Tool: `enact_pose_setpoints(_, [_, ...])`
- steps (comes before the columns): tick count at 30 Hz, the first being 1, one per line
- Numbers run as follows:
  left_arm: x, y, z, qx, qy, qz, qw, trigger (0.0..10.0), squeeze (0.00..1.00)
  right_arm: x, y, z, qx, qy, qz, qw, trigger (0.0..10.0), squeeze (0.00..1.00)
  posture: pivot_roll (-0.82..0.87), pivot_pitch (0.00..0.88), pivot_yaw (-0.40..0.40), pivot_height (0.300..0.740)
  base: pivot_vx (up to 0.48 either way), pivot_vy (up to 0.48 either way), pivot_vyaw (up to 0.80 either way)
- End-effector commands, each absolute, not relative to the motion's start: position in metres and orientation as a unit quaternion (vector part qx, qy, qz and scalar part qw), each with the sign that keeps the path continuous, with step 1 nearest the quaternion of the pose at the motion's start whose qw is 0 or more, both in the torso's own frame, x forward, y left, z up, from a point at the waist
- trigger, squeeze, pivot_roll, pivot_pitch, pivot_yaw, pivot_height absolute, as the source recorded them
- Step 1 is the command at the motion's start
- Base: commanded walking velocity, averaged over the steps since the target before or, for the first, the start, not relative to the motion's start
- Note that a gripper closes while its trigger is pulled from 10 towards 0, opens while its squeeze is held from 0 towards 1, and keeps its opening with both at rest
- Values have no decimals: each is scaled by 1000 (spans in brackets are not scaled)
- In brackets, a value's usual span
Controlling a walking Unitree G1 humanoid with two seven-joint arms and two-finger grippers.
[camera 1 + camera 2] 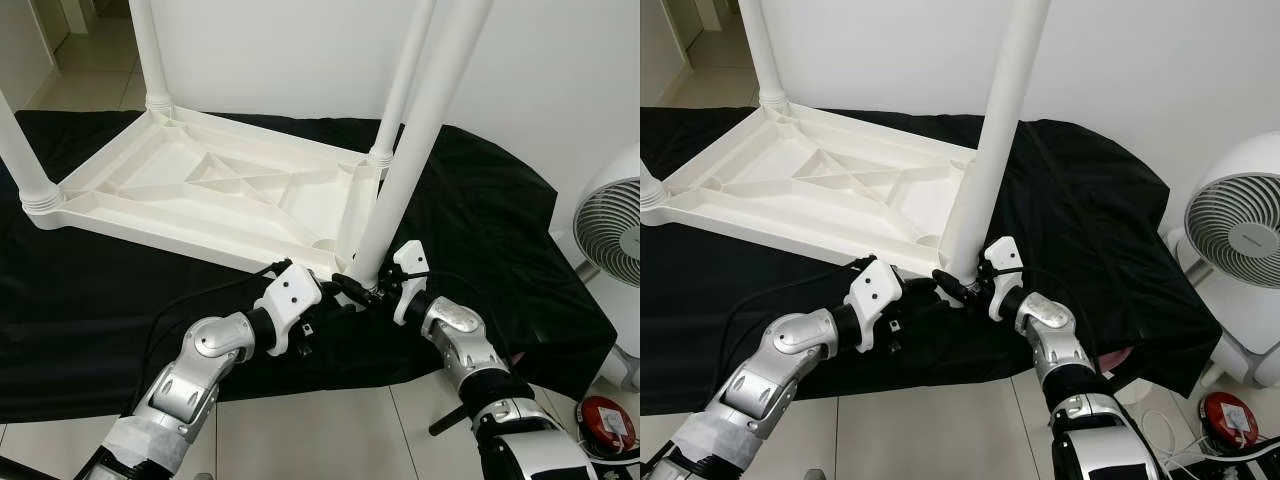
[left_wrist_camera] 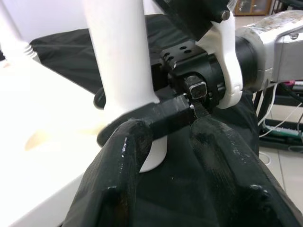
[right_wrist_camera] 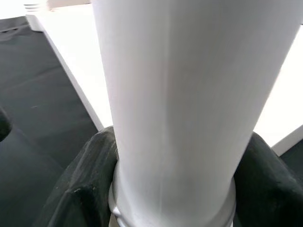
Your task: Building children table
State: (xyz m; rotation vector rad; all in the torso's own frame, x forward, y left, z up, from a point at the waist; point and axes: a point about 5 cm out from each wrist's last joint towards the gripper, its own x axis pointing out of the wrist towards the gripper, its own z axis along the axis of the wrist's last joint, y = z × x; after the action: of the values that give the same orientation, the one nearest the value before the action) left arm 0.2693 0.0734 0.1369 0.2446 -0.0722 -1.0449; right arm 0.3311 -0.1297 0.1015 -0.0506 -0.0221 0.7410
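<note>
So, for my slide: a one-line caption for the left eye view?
The right tool grips the last table leg at the upturned tabletop's corner.

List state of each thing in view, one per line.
Table top: upside down on the black cloth.
Near leg: upright at the near corner, not visibly seated.
Right hand: shut on near leg.
Left hand: at the leg's base, grip unclear.
Fan: standing, right side.

One upturned white plastic tabletop (image 1: pixel 210 185) is counted, with four white legs: (image 1: pixel 25 160), (image 1: pixel 148 55), (image 1: pixel 405 80) and (image 1: pixel 425 140). One black cloth (image 1: pixel 490 230), one white fan (image 1: pixel 610 230), and two end effectors, left (image 1: pixel 340 292) and right (image 1: pixel 385 290), are counted.
</note>
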Motion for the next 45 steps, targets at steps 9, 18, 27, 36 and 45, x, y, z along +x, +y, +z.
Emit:
enact_pose_setpoints(9, [275, 81, 136, 104, -23, -473, 875, 10000, 0, 326, -123, 112, 20, -35, 141, 989, 10000, 0, -38, 0, -87, 740, 0, 0, 0])
enact_pose_setpoints(18, [277, 81, 138, 102, -26, -471, 876, 10000, 0, 322, -117, 112, 44, -28, 19, 998, 10000, 0, -41, 0, -87, 740, 0, 0, 0])
enact_pose_setpoints(27, [280, 77, 142, 90, -33, -476, 874, 10000, 0, 311, -102, 121, 60, -38, 79, 994, 10000, 1000, -58, 0, -80, 740, 0, 0, 0])
enact_pose_setpoints(36, [278, 73, 142, 97, -34, -481, 870, 10000, 0, 316, -136, 135, 14, -75, 107, 991, 10000, 1000, -62, 0, -86, 740, 0, 0, 0])
enact_pose_setpoints(45, [275, 72, 145, 113, -38, -491, 863, 10000, 0, 319, -150, 142, -31, -67, 247, 966, 10000, 0, -74, 0, -81, 740, 0, 0, 0])
